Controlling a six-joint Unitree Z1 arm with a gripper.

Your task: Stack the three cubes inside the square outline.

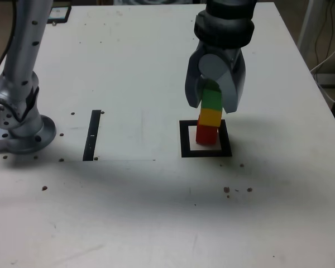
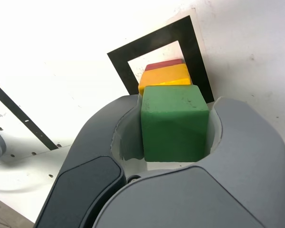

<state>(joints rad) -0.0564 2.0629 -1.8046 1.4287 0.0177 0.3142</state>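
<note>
fingers [image 2: 213,124] closed on the green cube [image 2: 173,121] at the top of a three-cube stack.
the gripper [image 1: 215,94] holds the green cube from both sides; it sits on the yellow cube [image 1: 210,116], which sits on the red cube [image 1: 206,134], inside the square outline [image 1: 185,139] on the white tabletop [image 1: 128,72]. a narrow black strip [image 1: 92,134] lies well apart toward the exterior view's left, near the arm's base [image 1: 22,131].
</note>
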